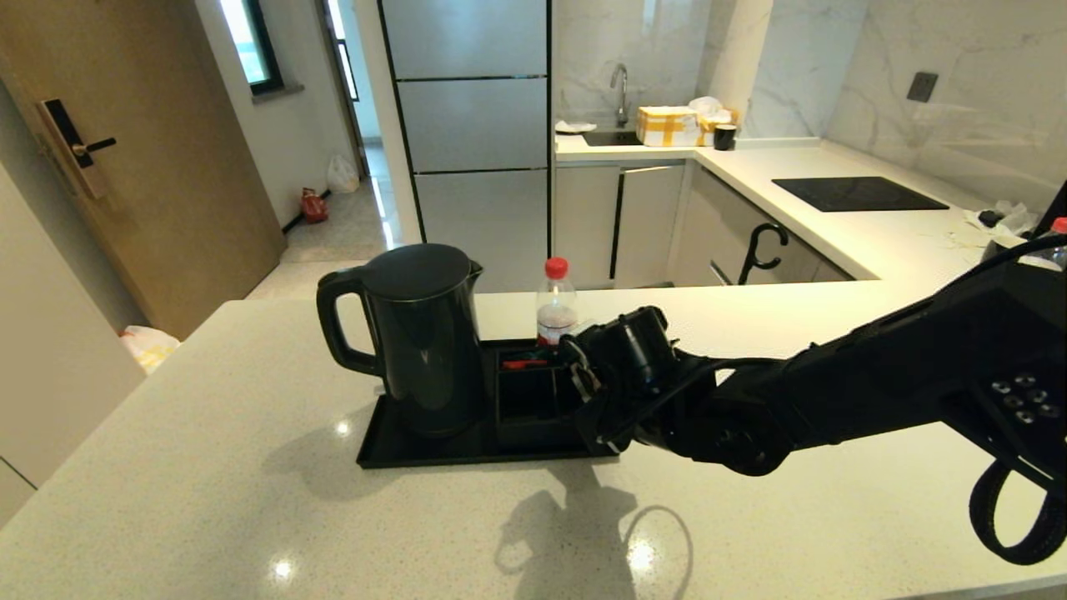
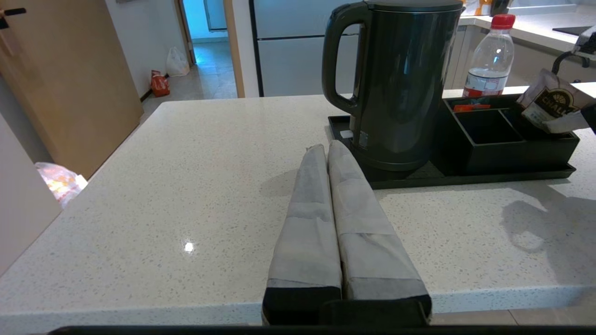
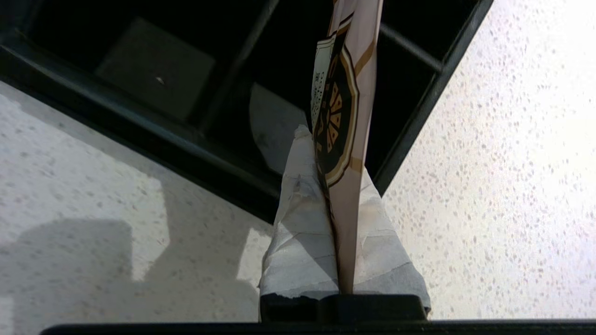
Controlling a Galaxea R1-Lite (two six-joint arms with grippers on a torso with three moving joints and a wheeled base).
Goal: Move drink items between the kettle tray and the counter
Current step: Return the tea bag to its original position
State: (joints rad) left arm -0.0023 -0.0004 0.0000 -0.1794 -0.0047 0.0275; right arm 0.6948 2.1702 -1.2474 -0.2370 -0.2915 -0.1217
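Observation:
The matte-black kettle (image 1: 425, 333) (image 2: 400, 83) stands on the left part of the black tray (image 1: 400, 450) (image 2: 465, 179), which lies on the speckled counter (image 1: 250, 467) (image 2: 186, 186). My right gripper (image 1: 583, 379) (image 3: 333, 158) is shut on the pale-pink sachet (image 2: 551, 104) (image 3: 344, 93) with the black logo. It holds the sachet upright over the right-hand compartment of the boxed section (image 1: 533, 400) (image 2: 493, 135), near the tray's right rim. My left gripper (image 2: 328, 151) is shut and empty, well above the counter just short of the kettle's base, and is out of the head view.
A clear red-capped bottle (image 1: 556, 304) (image 2: 491, 56) stands behind the tray. A red packet (image 1: 525, 363) (image 2: 470, 107) lies in the back compartment. A black hob (image 1: 859, 193) sits on the far right counter. Bare worktop (image 3: 489, 186) lies right of the tray.

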